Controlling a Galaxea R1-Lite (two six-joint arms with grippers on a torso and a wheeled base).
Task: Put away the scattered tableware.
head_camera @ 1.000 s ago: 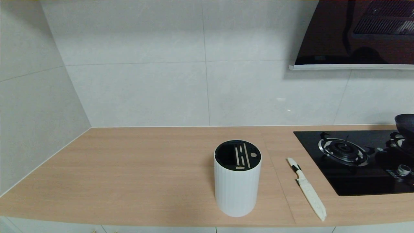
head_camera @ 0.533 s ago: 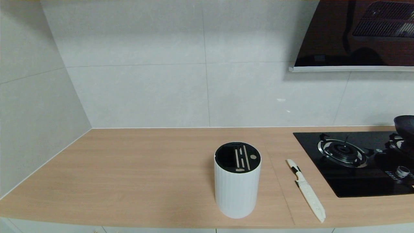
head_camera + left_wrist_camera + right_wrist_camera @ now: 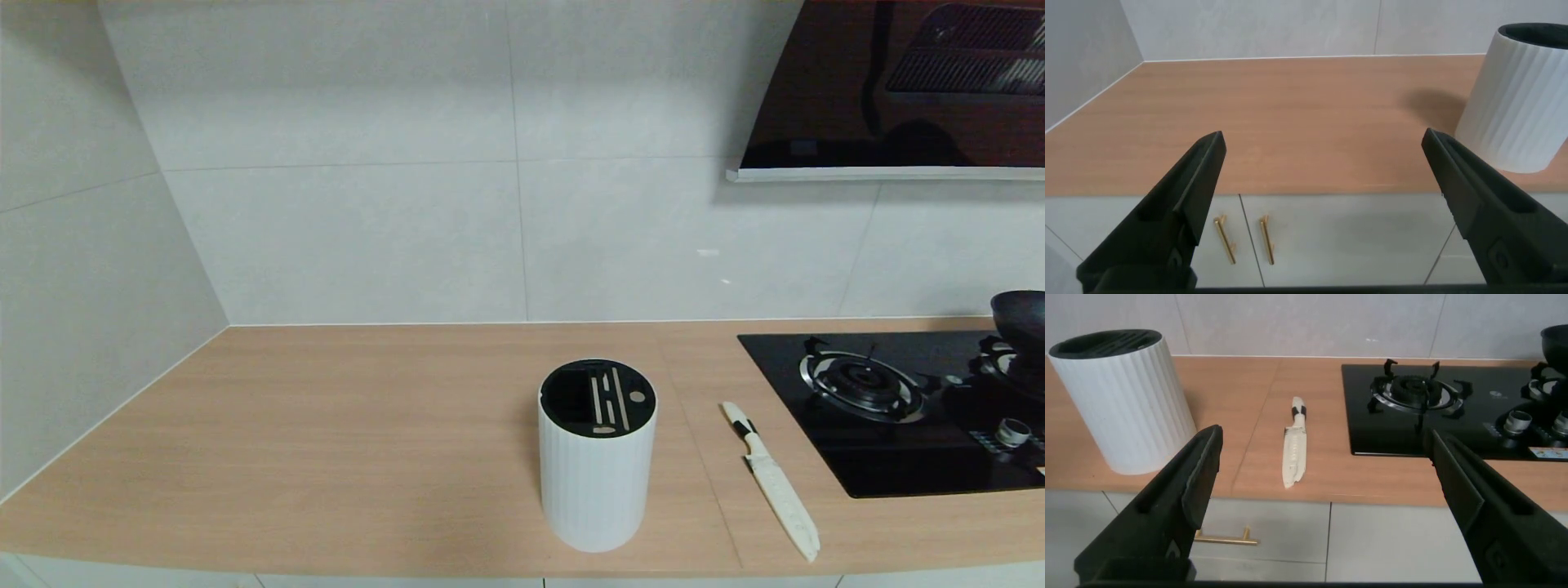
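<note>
A white ribbed knife holder (image 3: pixel 597 459) with a black slotted top stands upright near the counter's front edge; it also shows in the left wrist view (image 3: pixel 1525 98) and the right wrist view (image 3: pixel 1120 400). To its right a cream-white knife (image 3: pixel 771 479) with a black band on its handle lies flat on the wood, blade toward the front edge (image 3: pixel 1294 443). My left gripper (image 3: pixel 1323 208) hangs open in front of the counter, below its edge, left of the holder. My right gripper (image 3: pixel 1327 510) is open too, held before the counter facing the knife. Both hold nothing.
A black gas hob (image 3: pixel 898 404) with burners and knobs fills the counter's right part, a dark pan (image 3: pixel 1020 314) on its far burner. A range hood (image 3: pixel 890 90) hangs above it. Tiled walls close the back and left. Cabinet doors with gold handles (image 3: pixel 1243 238) sit under the counter.
The head camera has shifted slightly, so the whole scene sits a little lower and to the left. The holder and knife have not moved on the counter.
</note>
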